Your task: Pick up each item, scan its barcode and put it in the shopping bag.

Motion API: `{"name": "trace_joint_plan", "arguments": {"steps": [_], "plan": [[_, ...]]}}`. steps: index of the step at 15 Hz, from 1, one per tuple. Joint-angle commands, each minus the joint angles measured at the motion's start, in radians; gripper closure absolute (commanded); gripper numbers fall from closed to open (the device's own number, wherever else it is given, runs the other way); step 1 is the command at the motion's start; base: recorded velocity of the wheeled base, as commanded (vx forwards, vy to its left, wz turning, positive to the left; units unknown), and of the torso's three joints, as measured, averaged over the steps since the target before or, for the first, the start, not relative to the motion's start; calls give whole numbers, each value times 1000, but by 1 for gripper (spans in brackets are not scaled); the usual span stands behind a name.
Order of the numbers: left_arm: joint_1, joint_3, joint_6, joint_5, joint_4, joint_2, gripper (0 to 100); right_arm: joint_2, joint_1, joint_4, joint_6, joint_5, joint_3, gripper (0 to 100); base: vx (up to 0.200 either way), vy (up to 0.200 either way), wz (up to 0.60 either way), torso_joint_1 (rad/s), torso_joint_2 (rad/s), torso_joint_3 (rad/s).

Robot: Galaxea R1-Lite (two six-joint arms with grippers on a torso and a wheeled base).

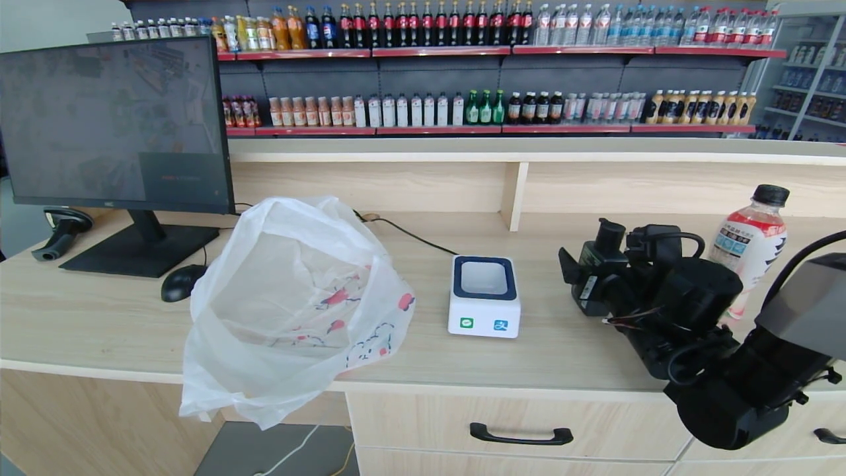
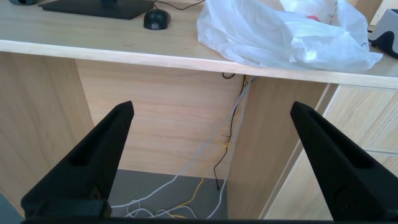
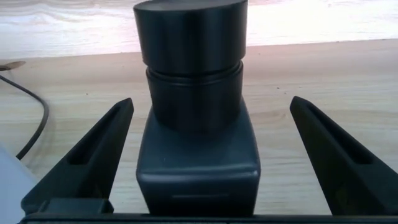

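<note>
Where the head view looks down on the worktop [image 1: 99, 317], a white shopping bag [image 1: 297, 297] with red print stands open left of centre, its lower part hanging over the front edge. A white barcode scanner box [image 1: 484, 297] with a dark blue top frame sits just beside the bag, on its right. A monitor [image 1: 112, 119], a handheld scanner [image 1: 59, 231] and a mouse [image 1: 180, 283] occupy the left end. A dark bottle [image 1: 598, 264], black cap upward, is at the tip of the right arm [image 1: 700, 311], near a pink drink bottle [image 1: 750, 244] that stands upright.

Left wrist view: the left gripper [image 2: 211, 106] hangs below worktop level, facing the cabinet front. Its fingers are spread wide with nothing between them. Cables [image 2: 217, 162] hang down behind, and the shopping bag droops over the edge above.

Right wrist view: the right gripper [image 3: 211, 106] has its fingers spread wide on either side of the dark bottle, neither finger touching it. A black cable [image 3: 34, 124] lies on the worktop beyond.
</note>
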Motion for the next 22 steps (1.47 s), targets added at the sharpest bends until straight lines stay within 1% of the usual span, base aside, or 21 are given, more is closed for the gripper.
{"name": "trace_joint_plan", "arguments": {"steps": [1, 7, 8, 13, 22], "plan": [[0, 0, 0, 0, 0, 0, 0, 6, 2, -1, 1, 0, -2, 0, 0, 0, 0, 0, 0, 0], [0, 0, 0, 0, 0, 0, 0, 2, 2, -1, 4, 0, 25, 0, 0, 0, 0, 0, 0, 0], [0, 0, 0, 0, 0, 0, 0, 0, 2, -1, 9, 0, 27, 100, 0, 0, 0, 0, 0, 0], [0, 0, 0, 0, 0, 0, 0, -14, 2, -1, 18, 0, 30, 100, 0, 0, 0, 0, 0, 0], [0, 0, 0, 0, 0, 0, 0, -110, 3, -1, 21, 0, 56, 100, 0, 0, 0, 0, 0, 0]]}}
